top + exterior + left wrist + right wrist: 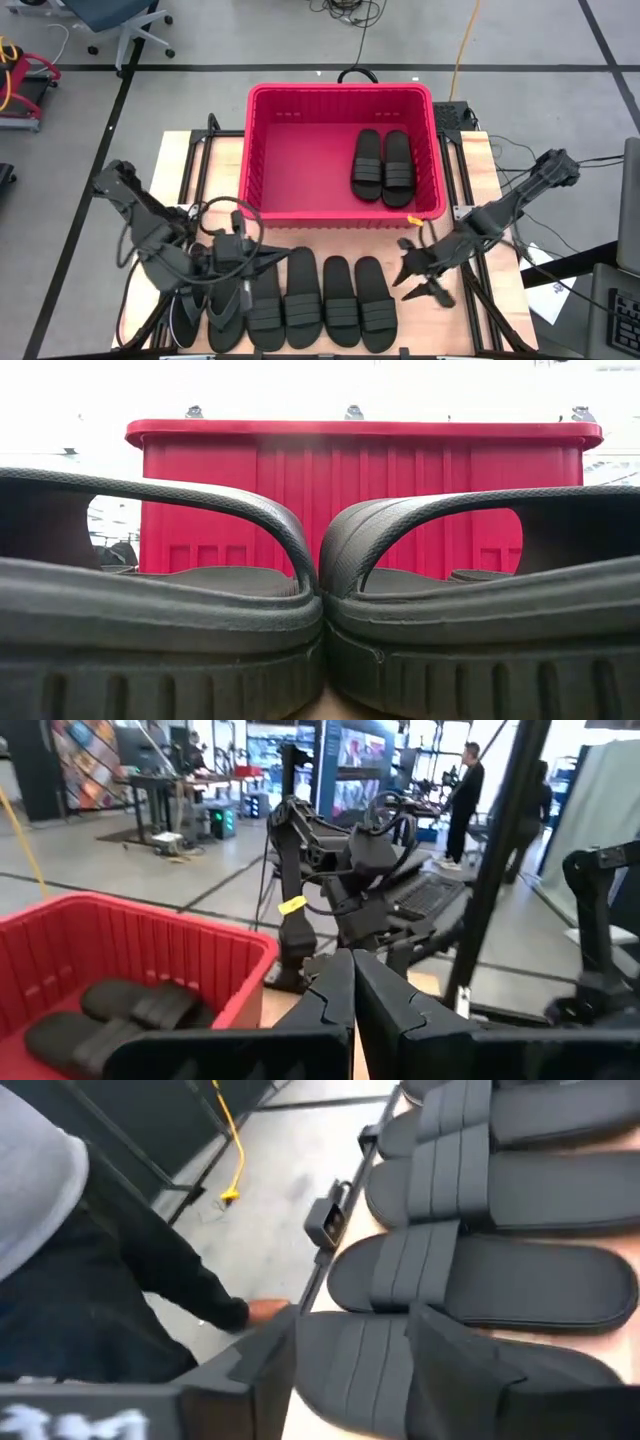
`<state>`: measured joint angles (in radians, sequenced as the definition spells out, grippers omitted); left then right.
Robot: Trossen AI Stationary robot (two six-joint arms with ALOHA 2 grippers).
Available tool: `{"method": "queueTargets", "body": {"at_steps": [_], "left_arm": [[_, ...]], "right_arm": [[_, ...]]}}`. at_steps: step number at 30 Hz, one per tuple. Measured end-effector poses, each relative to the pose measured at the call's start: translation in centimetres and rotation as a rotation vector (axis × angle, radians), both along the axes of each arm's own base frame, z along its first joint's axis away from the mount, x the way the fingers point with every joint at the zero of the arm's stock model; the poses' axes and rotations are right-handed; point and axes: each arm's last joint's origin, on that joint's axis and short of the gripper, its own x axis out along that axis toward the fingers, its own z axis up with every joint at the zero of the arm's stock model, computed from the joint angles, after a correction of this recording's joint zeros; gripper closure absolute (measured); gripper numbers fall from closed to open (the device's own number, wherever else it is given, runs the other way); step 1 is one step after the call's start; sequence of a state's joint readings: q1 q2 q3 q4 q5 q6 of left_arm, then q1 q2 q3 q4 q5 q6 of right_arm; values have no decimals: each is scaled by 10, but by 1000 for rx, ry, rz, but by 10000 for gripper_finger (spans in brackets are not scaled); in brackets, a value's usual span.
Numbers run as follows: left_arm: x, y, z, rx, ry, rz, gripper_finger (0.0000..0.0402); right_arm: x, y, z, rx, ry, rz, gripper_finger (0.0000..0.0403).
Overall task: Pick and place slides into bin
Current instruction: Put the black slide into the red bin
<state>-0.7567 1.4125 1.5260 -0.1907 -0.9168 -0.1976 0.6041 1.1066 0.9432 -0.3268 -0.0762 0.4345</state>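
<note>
The red bin [342, 95] stands at the table's far middle with two black slides [382, 165] lying flat in its right part. Several more black slides [320, 305] lie side by side, soles down, along the near edge, with two flip-flops [210, 315] at the row's left end. My left gripper [285, 257] is shut and holds nothing; it points level toward the right, above the row's left part and near the bin's front wall. My right gripper [408, 270] is open in the air just right of the row, tilted down toward the rightmost slide [480, 1285].
A person in dark clothes with a grey sleeve [90, 1270] stands close off the table's edge in the right wrist view. Two slides [320, 610] lie right in front of the low camera and hide most of the table. Black frame rails [195, 175] run beside the bin.
</note>
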Motion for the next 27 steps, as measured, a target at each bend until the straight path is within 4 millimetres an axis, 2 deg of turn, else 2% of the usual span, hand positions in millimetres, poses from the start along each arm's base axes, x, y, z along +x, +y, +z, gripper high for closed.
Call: {"method": "queueTargets", "body": {"at_steps": [5,10,14,18,24,27], "left_arm": [[-19,-4,0,14,51,-77,399],[-29,-2,5,-4,41,-100,395],[-30,-2,6,-16,34,-99,400],[-30,-2,6,-56,30,-101,397],[-30,-2,6,-96,27,-96,398],[-30,-2,6,-117,25,-94,397]], "right_arm": [[22,11,-32,-33,149,-54,184],[32,18,-54,-44,261,-92,157],[33,15,-66,-81,352,-58,142],[31,10,-87,-37,418,10,134],[24,4,-118,14,389,-3,133],[23,3,-123,53,345,-6,133]]}}
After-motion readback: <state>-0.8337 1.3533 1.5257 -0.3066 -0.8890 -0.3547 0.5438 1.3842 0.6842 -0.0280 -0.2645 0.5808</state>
